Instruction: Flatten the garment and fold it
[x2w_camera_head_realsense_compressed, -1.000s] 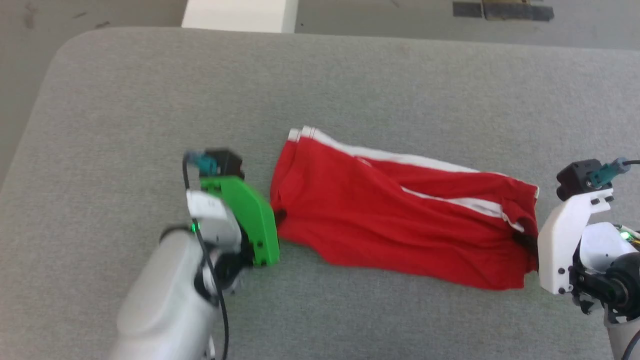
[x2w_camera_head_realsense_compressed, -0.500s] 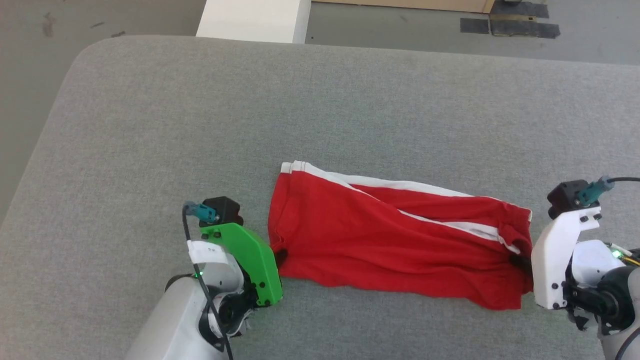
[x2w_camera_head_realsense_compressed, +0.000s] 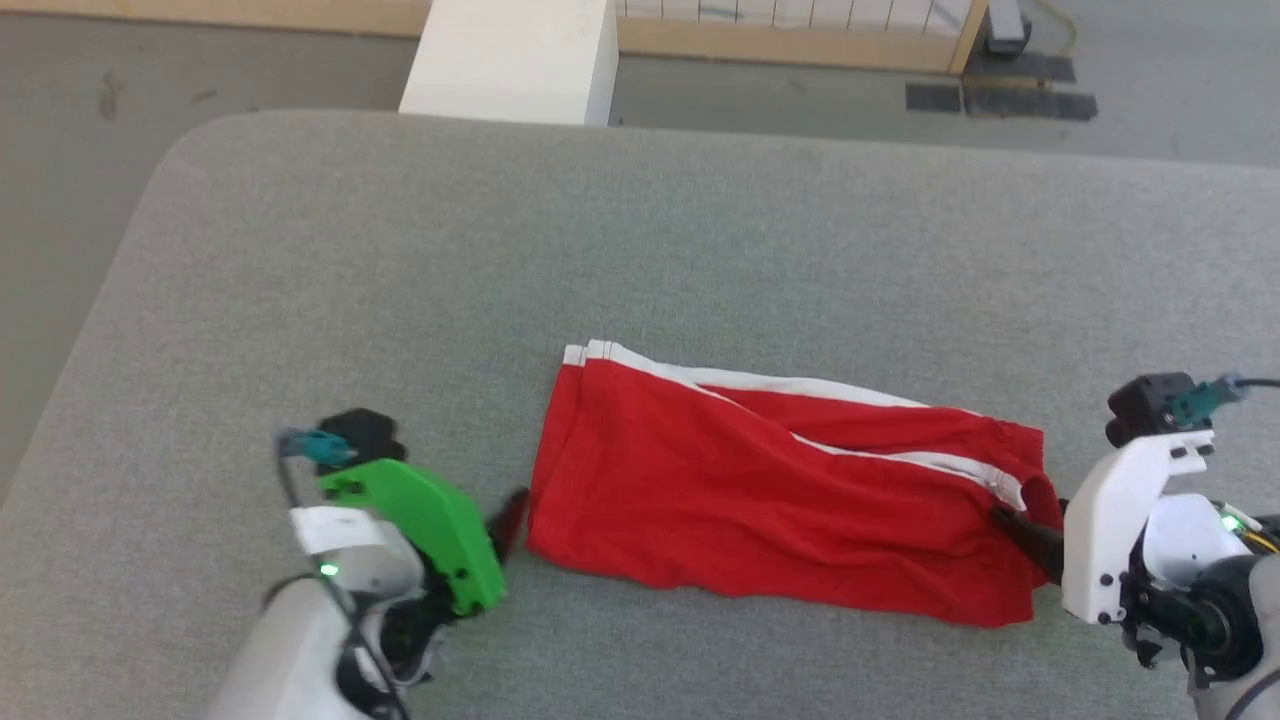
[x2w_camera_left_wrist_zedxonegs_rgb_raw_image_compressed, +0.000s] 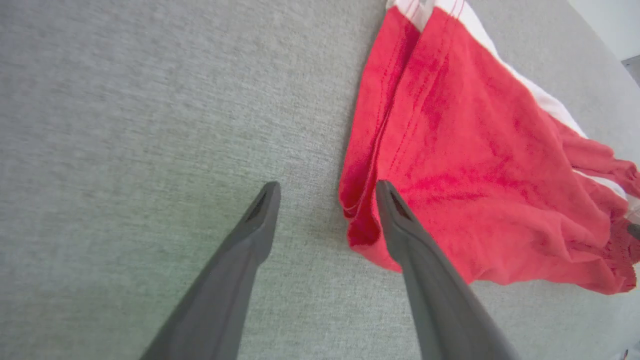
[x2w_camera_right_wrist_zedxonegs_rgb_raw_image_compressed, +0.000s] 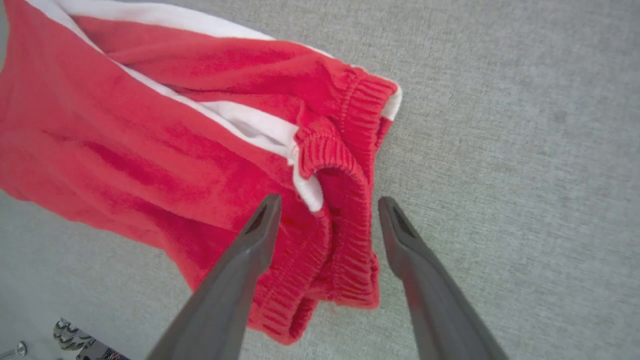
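Note:
The red shorts (x2w_camera_head_realsense_compressed: 780, 500) lie flat in a long shape on the grey padded table (x2w_camera_head_realsense_compressed: 640, 250), with white stripes along the far side. My left gripper (x2w_camera_head_realsense_compressed: 510, 522) sits just off their left end. In the left wrist view this gripper (x2w_camera_left_wrist_zedxonegs_rgb_raw_image_compressed: 326, 187) is open, one finger over the fabric's hem edge (x2w_camera_left_wrist_zedxonegs_rgb_raw_image_compressed: 360, 220) and the other over bare table. My right gripper (x2w_camera_head_realsense_compressed: 1030, 530) is at the right end. Seen from the right wrist, it (x2w_camera_right_wrist_zedxonegs_rgb_raw_image_compressed: 328, 199) is open above the ribbed waistband (x2w_camera_right_wrist_zedxonegs_rgb_raw_image_compressed: 345, 200), which bunches between the fingers.
The table's rounded far-left corner (x2w_camera_head_realsense_compressed: 190, 140) drops to the floor. A white block (x2w_camera_head_realsense_compressed: 510, 60) stands beyond the far edge, with a wooden frame (x2w_camera_head_realsense_compressed: 800, 40) behind it. Bare grey surface surrounds the shorts on all sides.
The head camera has tilted up, shifting the whole picture down. My left gripper has drawn back left off the shorts' edge. The shorts lie a little shorter and flatter.

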